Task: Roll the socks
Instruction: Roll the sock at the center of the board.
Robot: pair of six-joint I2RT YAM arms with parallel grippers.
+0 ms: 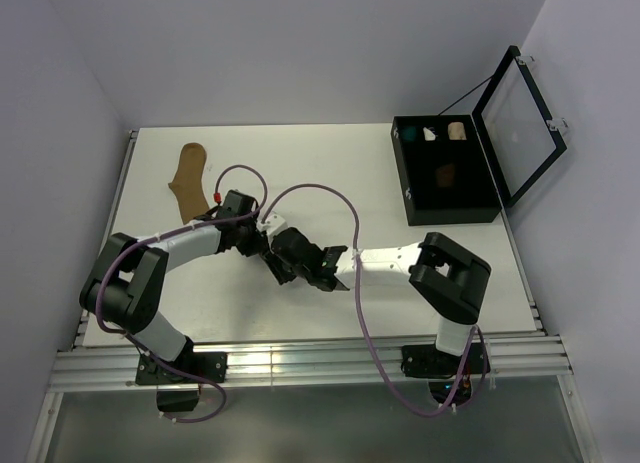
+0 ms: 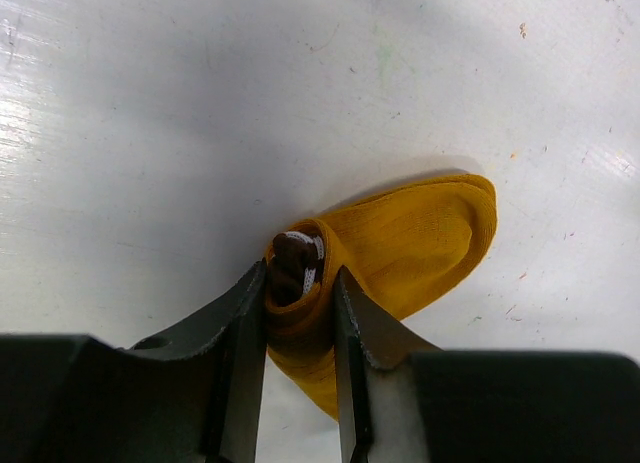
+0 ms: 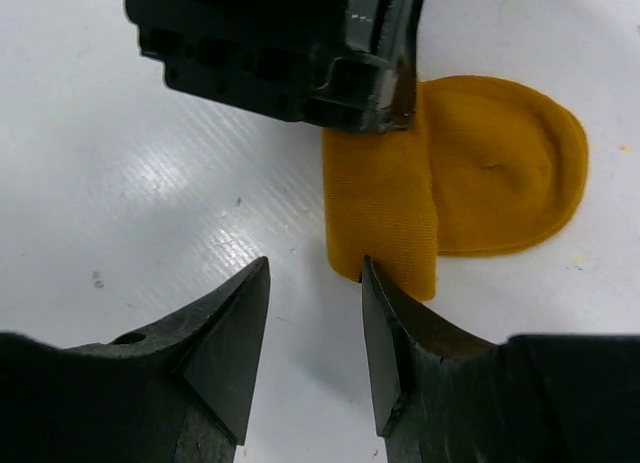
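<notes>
Now, left gripper tight on the mustard sock, right gripper jaws apart beside it.

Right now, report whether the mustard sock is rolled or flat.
Partly rolled: mustard sock has one end curled in the left gripper; toe end flat.

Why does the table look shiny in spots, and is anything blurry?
Right wrist view: glare whitens the table left of the mustard sock. Left wrist view: soft shadow edges the sock; the left claw looks dark, slightly blurred. Top view: sharp.
</notes>
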